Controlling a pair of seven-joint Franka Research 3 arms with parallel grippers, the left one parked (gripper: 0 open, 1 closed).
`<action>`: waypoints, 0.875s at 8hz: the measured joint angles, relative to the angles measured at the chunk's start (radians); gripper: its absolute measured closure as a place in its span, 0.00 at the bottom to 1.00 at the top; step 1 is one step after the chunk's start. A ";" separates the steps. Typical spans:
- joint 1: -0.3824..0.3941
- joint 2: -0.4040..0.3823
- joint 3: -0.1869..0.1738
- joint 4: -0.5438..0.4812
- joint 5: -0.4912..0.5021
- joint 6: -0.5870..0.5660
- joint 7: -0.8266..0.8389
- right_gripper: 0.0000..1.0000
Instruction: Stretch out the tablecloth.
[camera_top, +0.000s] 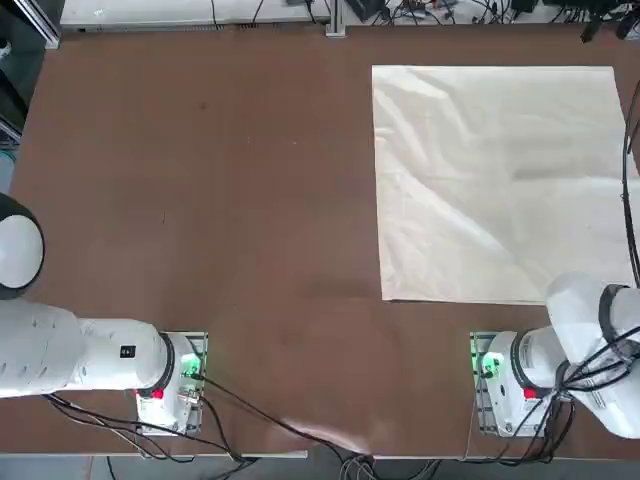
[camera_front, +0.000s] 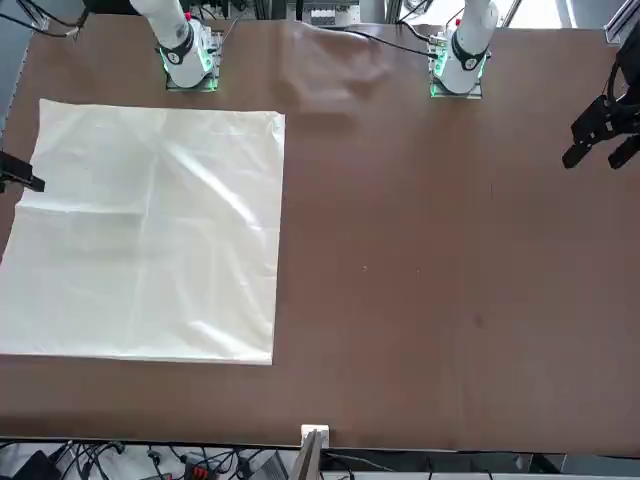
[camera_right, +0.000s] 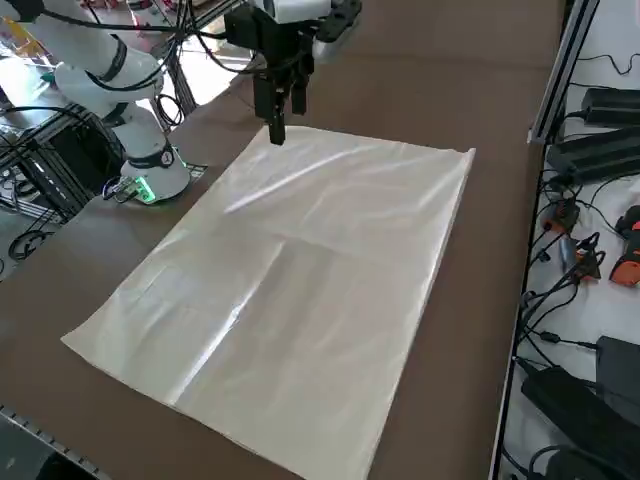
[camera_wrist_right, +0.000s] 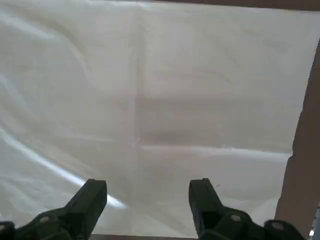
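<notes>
The tablecloth (camera_top: 495, 180) is a cream sheet lying flat on the brown table's right half, square-edged, with soft creases and a fold line across it (camera_front: 150, 230) (camera_right: 300, 280). My right gripper (camera_right: 285, 120) hangs well above the cloth, pointing down, touching nothing. In the right wrist view the gripper (camera_wrist_right: 147, 200) is open, its two black fingers (camera_wrist_right: 92, 200) spread apart over the cloth (camera_wrist_right: 160, 90), with nothing between them. A strip of bare table shows beside the cloth's edge there.
Bare brown table (camera_top: 200, 200) stretches over the left half. A metal rail (camera_right: 555, 70) borders the table's far edge, with cables and power units (camera_right: 590, 250) beyond it. The right arm's base (camera_top: 500, 370) stands near the cloth's near edge.
</notes>
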 joint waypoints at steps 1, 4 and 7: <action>0.108 -0.031 -0.118 0.031 0.035 -0.006 0.000 0.00; 0.505 -0.107 -0.556 0.111 0.159 -0.017 -0.001 0.00; 0.867 -0.160 -1.004 0.146 0.313 -0.017 -0.002 0.00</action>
